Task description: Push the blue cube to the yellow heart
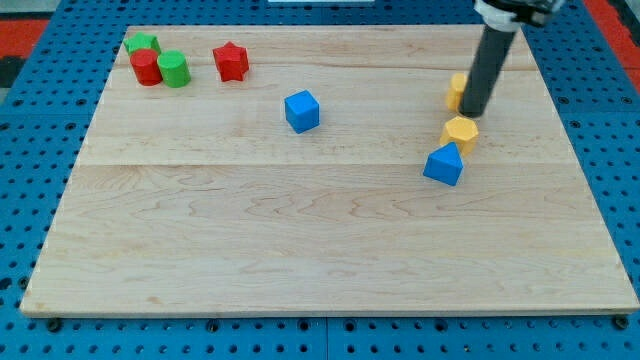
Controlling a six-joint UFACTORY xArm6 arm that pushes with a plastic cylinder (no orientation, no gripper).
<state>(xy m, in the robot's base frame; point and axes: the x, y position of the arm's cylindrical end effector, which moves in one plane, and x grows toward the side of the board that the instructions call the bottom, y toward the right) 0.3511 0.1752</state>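
Observation:
The blue cube [301, 110] sits on the wooden board a little above the middle. A yellow block [457, 90], partly hidden behind my rod, lies at the view's right; its shape cannot be made out. My tip [472, 113] rests on the board right beside that yellow block, far to the right of the blue cube. A yellow hexagon block [461, 132] lies just below my tip.
A blue triangular block [444, 165] touches the yellow hexagon from below. At the top left stand a green block [142, 43], a red cylinder [146, 67], a green cylinder [173, 69] and a red star [231, 61]. The board [300, 260] has blue pegboard around it.

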